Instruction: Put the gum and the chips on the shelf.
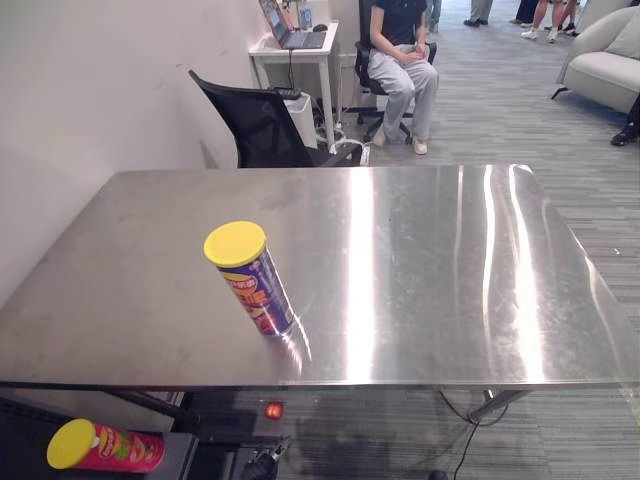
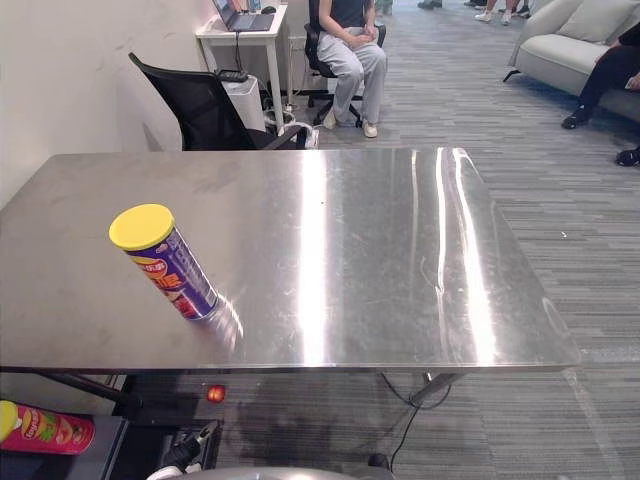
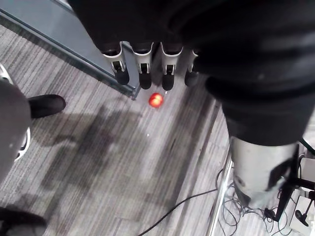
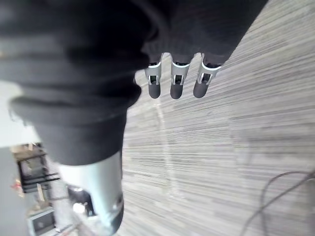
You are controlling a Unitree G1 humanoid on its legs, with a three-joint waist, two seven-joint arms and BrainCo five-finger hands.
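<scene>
A purple chips can (image 1: 255, 285) with a yellow lid stands upright on the steel table (image 1: 430, 270), near its front edge and left of the middle. A second can (image 1: 110, 447), red with a yellow lid, stands upright on a low dark shelf (image 1: 183, 452) below the table's front left corner. My left hand (image 3: 142, 73) hangs over the carpet with relaxed fingers and holds nothing. A small red ball (image 3: 155, 100) lies on the floor just past its fingertips. My right hand (image 4: 177, 81) also hangs over the carpet, fingers relaxed and empty.
A black office chair (image 1: 265, 125) stands behind the table's far left edge by the white wall. Further back a person (image 1: 400, 60) sits beside a white desk with a laptop (image 1: 295, 45). A sofa (image 1: 605, 60) stands at the far right.
</scene>
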